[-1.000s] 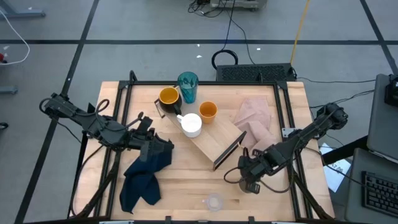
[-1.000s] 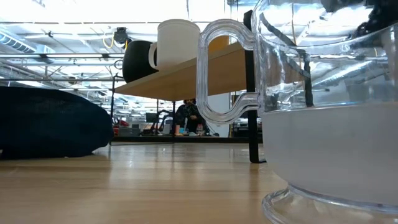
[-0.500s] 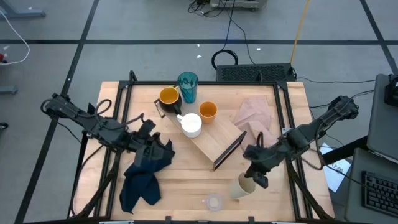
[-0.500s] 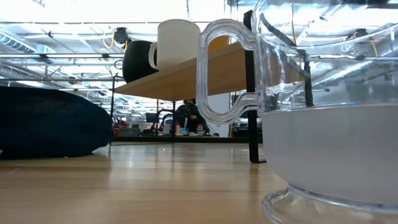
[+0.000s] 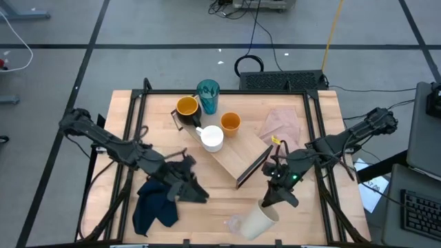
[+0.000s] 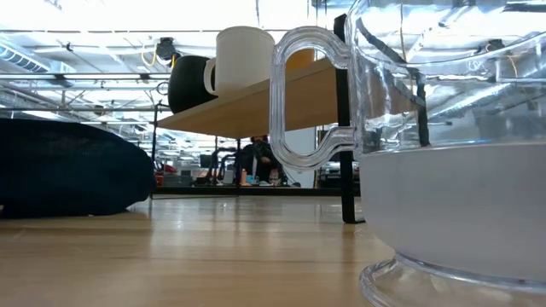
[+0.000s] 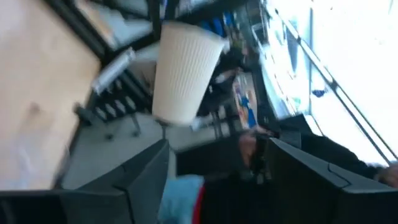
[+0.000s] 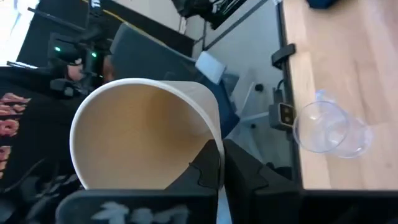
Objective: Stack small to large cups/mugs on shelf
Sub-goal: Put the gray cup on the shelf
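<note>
The beige cup [image 5: 257, 219] is tilted above the front of the table [image 5: 324, 110], just beside the small clear cup [image 5: 236, 224]. The right hand [image 5: 273, 198] grasps it by the rim, one finger inside the mouth. On the shelf [image 5: 238, 153] stand the white mug [image 5: 212, 138], the small orange cup [image 5: 230, 122] and the yellow mug [image 5: 187, 107], with the teal tumbler [image 5: 208, 96] beside it. The left hand [image 5: 195, 193] hovers over the dark blue cloth [image 5: 157, 203], fingers apart and grasping nothing. A pink cloth [image 5: 282, 131] lies near the shelf.
</note>
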Controlling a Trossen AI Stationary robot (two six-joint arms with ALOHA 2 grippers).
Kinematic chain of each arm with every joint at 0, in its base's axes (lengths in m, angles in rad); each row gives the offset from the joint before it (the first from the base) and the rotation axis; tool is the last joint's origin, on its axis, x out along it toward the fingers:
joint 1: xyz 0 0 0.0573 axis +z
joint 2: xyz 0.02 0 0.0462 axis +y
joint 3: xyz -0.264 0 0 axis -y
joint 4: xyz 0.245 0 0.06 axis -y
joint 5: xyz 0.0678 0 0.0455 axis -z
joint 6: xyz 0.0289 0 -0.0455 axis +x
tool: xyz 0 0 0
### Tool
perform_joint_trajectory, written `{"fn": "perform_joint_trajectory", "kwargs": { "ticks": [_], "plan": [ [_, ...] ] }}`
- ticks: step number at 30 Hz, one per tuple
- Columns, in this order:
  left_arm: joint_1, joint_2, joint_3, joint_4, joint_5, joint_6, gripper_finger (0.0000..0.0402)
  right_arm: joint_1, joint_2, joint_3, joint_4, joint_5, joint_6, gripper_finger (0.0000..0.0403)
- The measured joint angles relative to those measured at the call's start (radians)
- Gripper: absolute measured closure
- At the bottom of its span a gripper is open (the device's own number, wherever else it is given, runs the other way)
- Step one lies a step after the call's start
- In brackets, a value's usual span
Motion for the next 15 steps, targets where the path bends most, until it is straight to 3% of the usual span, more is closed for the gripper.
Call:
{"fn": "perform_joint_trajectory", "kwargs": {
  "ticks": [4, 15],
  "plan": [
    [-0.007, 0.072, 0.000, 0.080, 0.052, -0.053, 0.0113, -0.023, 0.034, 0.000, 0.030, -0.062, 0.004, 0.0403],
    [-0.018, 0.143, -0.001, 0.178, 0.004, -0.023, 0.0127, -0.079, 0.198, 0.000, 0.421, -0.245, 0.138, 0.0403]
  ]
}}
